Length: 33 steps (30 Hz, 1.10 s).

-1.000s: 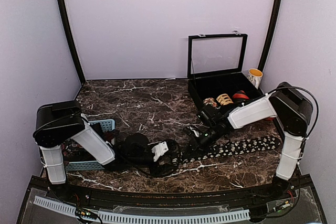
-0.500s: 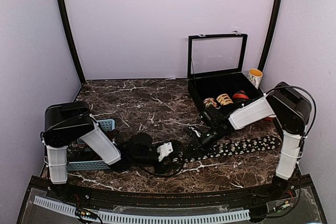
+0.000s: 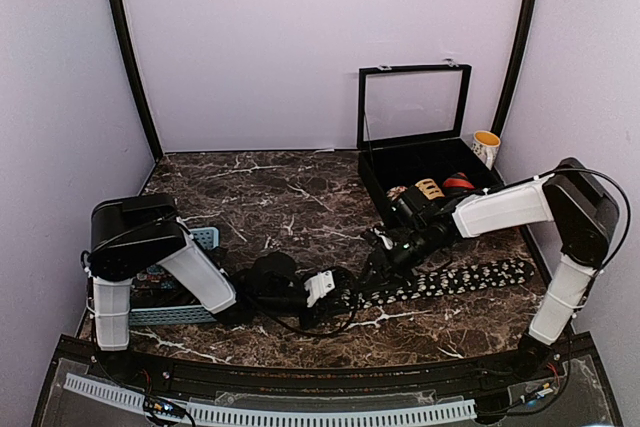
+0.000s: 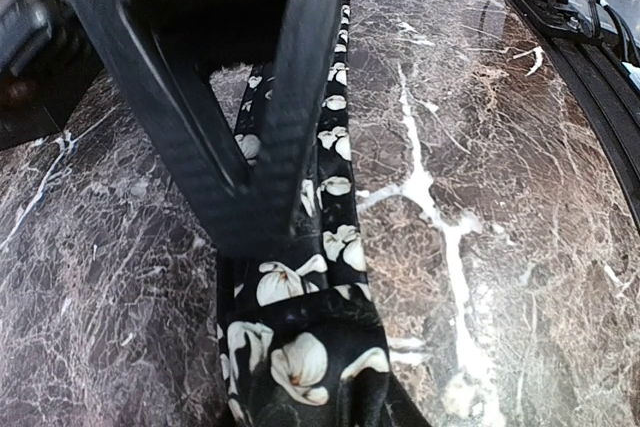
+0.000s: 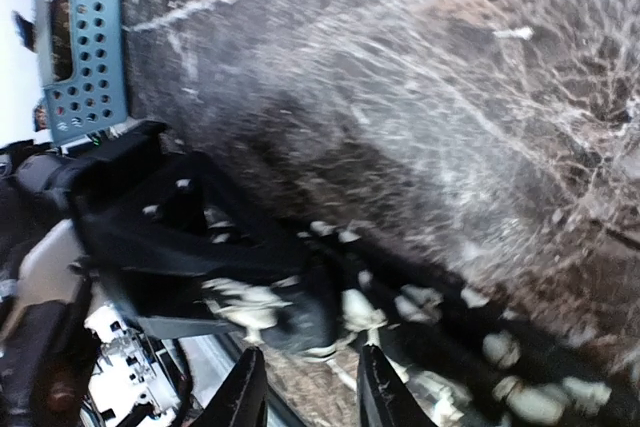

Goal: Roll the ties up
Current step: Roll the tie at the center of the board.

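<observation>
One black tie [image 3: 455, 279] with white flowers lies stretched across the lower right of the top view on the marble desk [image 3: 280, 197]. The left end effector [image 3: 338, 293] is clenched on the tie's left end at lower centre. The right end effector [image 3: 378, 267], released with jaws apart, sits just beside it over the tie.
</observation>
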Each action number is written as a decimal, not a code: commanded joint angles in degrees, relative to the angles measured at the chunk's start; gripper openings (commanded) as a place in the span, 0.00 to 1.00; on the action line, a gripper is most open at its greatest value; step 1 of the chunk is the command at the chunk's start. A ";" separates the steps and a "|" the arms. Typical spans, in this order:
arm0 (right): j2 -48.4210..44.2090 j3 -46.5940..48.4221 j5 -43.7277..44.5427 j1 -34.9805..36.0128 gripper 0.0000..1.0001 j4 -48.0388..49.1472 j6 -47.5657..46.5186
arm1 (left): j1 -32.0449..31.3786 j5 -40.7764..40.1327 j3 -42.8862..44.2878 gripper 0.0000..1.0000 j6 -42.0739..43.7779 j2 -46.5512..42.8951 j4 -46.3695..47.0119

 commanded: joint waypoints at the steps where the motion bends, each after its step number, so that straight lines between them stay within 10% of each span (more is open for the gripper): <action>1: -3.27 -0.04 -0.76 1.91 0.32 1.30 3.90 | -0.07 -0.42 -2.35 0.28 -1.33 0.32 -11.07; 12: 2.56 2.21 -0.93 5.50 0.32 5.51 7.02 | -0.07 -0.27 -0.82 0.31 -1.18 0.91 -12.23; 22: 5.49 3.74 1.55 6.06 0.00 1.19 4.00 | -0.05 0.04 -0.52 0.30 -0.94 1.07 -13.50; 33: 1.40 1.78 -1.40 2.21 0.01 1.01 1.87 | 0.02 0.67 -1.05 0.30 -0.91 0.87 -13.62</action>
